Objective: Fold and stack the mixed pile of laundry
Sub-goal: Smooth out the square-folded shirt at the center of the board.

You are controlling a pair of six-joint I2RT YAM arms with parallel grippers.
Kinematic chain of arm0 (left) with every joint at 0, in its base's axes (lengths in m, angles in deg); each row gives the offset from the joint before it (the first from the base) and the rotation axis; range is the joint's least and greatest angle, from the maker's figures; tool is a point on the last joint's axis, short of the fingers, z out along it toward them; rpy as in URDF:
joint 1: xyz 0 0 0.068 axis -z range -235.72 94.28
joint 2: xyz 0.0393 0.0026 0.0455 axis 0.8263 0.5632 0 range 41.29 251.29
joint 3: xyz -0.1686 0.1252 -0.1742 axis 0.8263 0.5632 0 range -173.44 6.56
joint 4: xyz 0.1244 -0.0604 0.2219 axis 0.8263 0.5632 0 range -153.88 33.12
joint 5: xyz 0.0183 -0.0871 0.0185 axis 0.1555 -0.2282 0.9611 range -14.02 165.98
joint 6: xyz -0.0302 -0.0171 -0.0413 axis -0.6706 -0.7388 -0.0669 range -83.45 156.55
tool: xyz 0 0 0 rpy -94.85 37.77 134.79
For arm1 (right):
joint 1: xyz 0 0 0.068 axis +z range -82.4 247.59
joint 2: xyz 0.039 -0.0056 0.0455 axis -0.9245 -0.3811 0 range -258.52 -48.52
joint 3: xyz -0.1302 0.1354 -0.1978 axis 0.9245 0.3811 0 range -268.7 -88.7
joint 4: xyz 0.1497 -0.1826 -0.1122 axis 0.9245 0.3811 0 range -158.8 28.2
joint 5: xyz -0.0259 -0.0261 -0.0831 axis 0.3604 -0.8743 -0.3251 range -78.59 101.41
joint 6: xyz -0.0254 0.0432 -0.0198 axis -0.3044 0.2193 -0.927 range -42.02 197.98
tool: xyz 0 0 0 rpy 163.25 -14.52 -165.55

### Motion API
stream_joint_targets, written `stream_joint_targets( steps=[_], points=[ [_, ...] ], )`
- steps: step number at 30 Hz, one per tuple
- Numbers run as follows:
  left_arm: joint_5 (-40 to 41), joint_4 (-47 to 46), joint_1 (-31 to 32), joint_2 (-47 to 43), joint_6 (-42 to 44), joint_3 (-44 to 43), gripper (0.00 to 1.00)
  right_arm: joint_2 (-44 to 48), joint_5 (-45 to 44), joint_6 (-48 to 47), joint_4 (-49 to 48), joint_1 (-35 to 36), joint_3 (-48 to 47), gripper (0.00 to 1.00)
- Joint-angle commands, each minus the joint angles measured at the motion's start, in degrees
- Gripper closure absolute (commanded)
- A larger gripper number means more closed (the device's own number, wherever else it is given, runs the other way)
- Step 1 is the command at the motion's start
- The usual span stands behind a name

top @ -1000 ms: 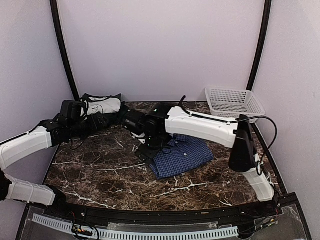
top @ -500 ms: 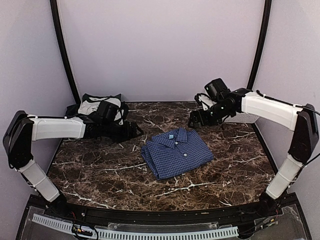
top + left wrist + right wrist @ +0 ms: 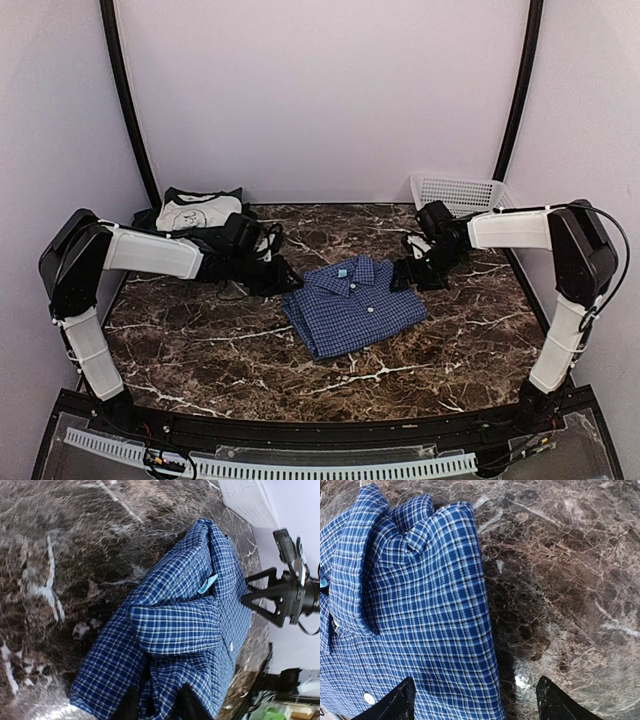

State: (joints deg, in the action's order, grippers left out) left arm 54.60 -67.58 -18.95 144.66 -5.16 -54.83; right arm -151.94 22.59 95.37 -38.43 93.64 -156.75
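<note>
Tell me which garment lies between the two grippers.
The blue checked shirt, folded at the centre; the white and dark green garment lies at the back left.

No legible text, brand or number is to be found. A small light-blue tag is seen inside the collar of the blue-checked shirt, but nothing on it can be made out. A dark round print is carried by the white garment, too small to be read.

white-walled lab booth, marble tabletop

marble table, check shirt, cream garment, basket
</note>
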Motion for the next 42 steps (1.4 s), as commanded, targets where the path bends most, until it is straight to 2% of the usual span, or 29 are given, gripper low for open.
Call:
stream_joint_targets(
  steps=[1, 2, 4, 8, 10, 13, 17, 20, 28, 29, 32, 33, 34, 35, 36, 37, 40, 42],
  points=[
    [-1.81, -3.12, -0.18, -0.99, -0.39, 1.88, 0.9, -0.46, 4.27, 0.21, -4.3, -0.91, 1.54, 0.25],
    [-1.99, -3.18, -0.37, -1.47, -0.89, 2.36, 0.98, -0.43, 5.04, 0.07, -4.47, -1.05, 1.94, 0.29],
    [-1.78, -3.3, -0.99, -3.26, -1.66, 3.9, 1.0, 0.3, 5.97, -0.01, -4.26, -1.03, 2.47, 0.35],
    [1.23, -0.69, -1.91, -6.66, -1.93, 7.35, 1.0, 3.93, 8.05, 0.36, -4.93, -1.06, 5.35, 0.39],
    [1.95, -0.42, -2.23, -5.62, -1.9, 8.26, 1.0, 5.25, 9.34, 0.16, -5.68, -1.08, 6.46, 0.41],
    [1.74, -1.32, -3.06, -0.84, -2.55, 8.38, 1.0, 4.09, 9.86, -0.39, -6.59, -1.06, 7.21, 0.49],
    [1.83, -2.42, -3.79, 4.46, -3.37, 7.24, 1.0, 1.98, 13.04, -0.38, -7.84, -0.99, 8.09, 0.74],
    [3.72, 0.18, -4.47, 6.61, -2.79, 6.22, 1.0, 2.43, 14.18, 0.17, -8.35, -0.71, 9.69, 0.87],
    [6.17, 5.12, -6.48, 10.21, 1.68, -1.81, 1.0, 4.42, 13.65, 3.32, -7.28, 4.13, 14.98, 0.86],
    [5.52, 4.96, -7.22, 10.33, 1.98, -2.34, 0.97, 4.83, 13.31, 3.6, -6.86, 4.93, 15.12, 0.82],
    [2.52, 4.32, -10.37, 8.79, 2.83, -4.15, 0.7, 7.9, 7.76, 4.43, -3.31, 5.68, 13.72, 0.43],
    [2.68, 4.78, -10.61, 7.82, 3.69, -4.3, 0.64, 9.4, 5.31, 4.46, -1.46, 5.67, 12.51, 0.38],
    [4.08, 5.17, -10.79, 5.64, 4.07, -4.19, 0.49, 10.86, 3.13, 4.43, 0.34, 5.67, 10.95, 0.34],
    [4.78, 6.14, -10.82, 4.22, 4.62, -3.92, 0.44, 12.56, 1.36, 4.37, 1.93, 5.68, 9.34, 0.29],
    [5.74, 6.41, -11.06, 1.09, 4.8, -2.95, 0.34, 14.1, -0.75, 4.36, 3.53, 5.72, 7.46, 0.26],
    [6.27, 6.56, -11.22, -0.65, 4.91, -2.2, 0.3, 15.52, -2.81, 4.36, 4.9, 5.9, 5.49, 0.26],
    [8.66, 6.11, -12.43, -9.78, 3.03, 2.93, 0.04, 18.72, -6.31, 2.77, 6.96, 8.69, 0.48, 0.26],
    [7.37, 3.43, -13.44, -14.1, 1.61, 6.67, 0.02, 19.55, -6.45, 0.68, 6.58, 12.53, -2.28, 0.26]
  ],
)
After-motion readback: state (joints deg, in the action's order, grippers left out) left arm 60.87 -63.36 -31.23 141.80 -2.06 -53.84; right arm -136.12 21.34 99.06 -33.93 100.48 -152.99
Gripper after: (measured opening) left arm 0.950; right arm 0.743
